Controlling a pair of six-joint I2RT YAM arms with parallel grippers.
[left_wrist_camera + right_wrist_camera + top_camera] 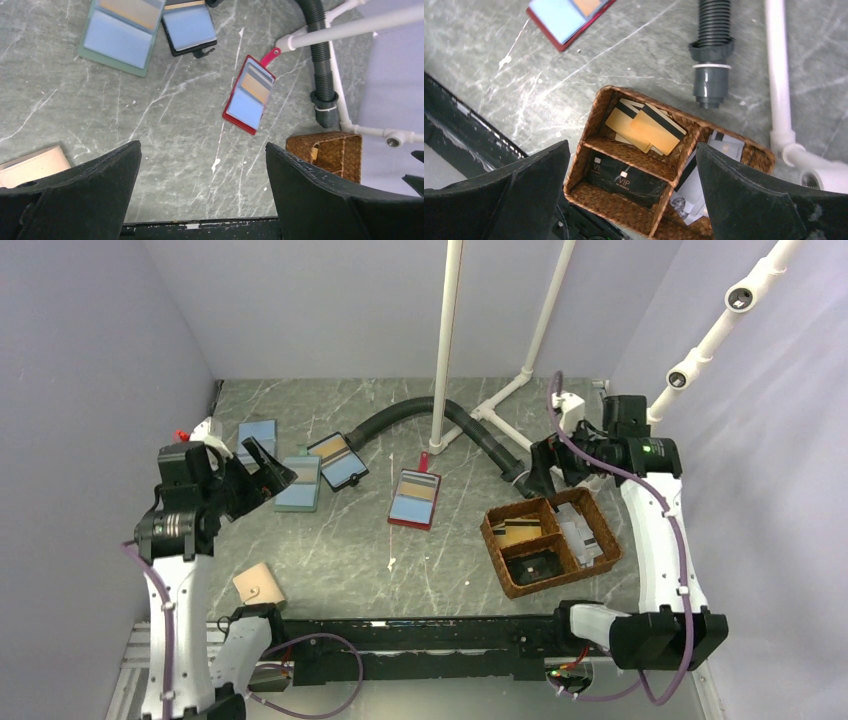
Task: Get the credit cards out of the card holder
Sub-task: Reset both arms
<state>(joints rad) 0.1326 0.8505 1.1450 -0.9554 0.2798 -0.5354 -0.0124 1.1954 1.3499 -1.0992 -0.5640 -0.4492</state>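
The teal grey-green card holder (299, 484) lies flat at the left of the table. In the left wrist view the holder (121, 36) shows a pale blue-grey face and a tan credit card (133, 12) in its top pocket. My left gripper (266, 473) is open and empty, held above the table just left of the holder. In its wrist view the gripper (202, 147) has bare table between its fingers. My right gripper (541, 472) is open and empty above the far end of the wicker basket (497, 523). In the right wrist view it (632, 146) hangs over the basket (594, 107).
A black-edged holder (338, 460) and a red-edged holder with a red tab (415, 499) lie mid-table. Another blue-faced holder (257, 436) lies far left and a tan wallet (260, 585) near the front. The basket holds gold cards (644, 127), black cards (624, 177) and white cards. A black hose (400, 415) and white pipes stand behind.
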